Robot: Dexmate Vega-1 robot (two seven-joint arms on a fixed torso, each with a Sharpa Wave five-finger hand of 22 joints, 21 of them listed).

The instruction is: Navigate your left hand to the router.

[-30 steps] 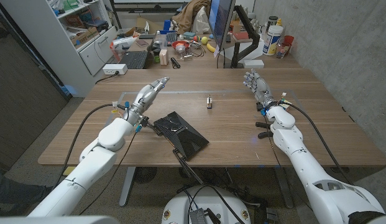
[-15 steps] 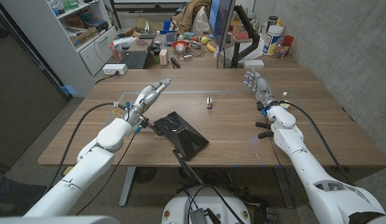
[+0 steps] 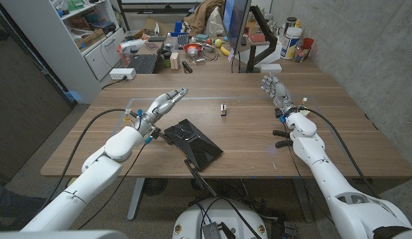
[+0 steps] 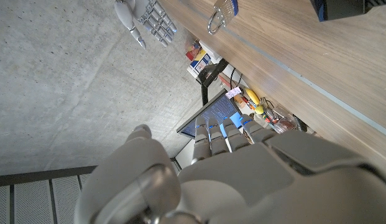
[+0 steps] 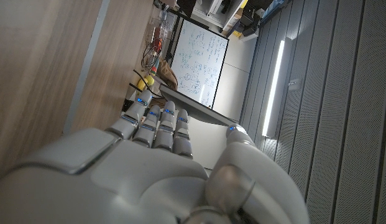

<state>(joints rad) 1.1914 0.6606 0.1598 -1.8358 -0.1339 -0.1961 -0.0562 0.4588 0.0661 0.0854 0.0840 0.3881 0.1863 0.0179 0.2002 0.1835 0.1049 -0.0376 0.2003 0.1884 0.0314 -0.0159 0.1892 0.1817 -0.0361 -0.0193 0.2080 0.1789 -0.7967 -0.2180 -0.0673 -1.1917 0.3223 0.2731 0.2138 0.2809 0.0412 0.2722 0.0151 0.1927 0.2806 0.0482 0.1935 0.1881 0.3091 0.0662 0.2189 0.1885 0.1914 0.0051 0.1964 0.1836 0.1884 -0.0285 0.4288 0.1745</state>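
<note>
Left hand [image 3: 164, 101] is raised over the wooden table [image 3: 338, 126], fingers stretched out straight and a little apart, holding nothing. It points away from the robot, toward the far side of the table. The router [image 3: 193, 143], a flat black slab with antennas folded along its near edge, lies on the table just beside the left forearm, nearer the robot than the fingertips and toward the table's middle. Hand and router are apart; no contact.

Judgement on progress: the reach is not finished. The hand sits close to the router's far corner but beyond it (the fingers overshoot the body rather than hang above it). What seems left is to draw the hand back and inward until it is over or on the black casing.

Right hand [image 3: 274, 88] stands well apart on the other side, fingers extended and spread, nothing held. It also appears in the left wrist view [image 4: 146, 20].

A small metal object, perhaps a padlock [image 3: 223, 109], stands ahead of the left fingertips toward the table's middle, between the two hands; it is no part of the task.
</note>
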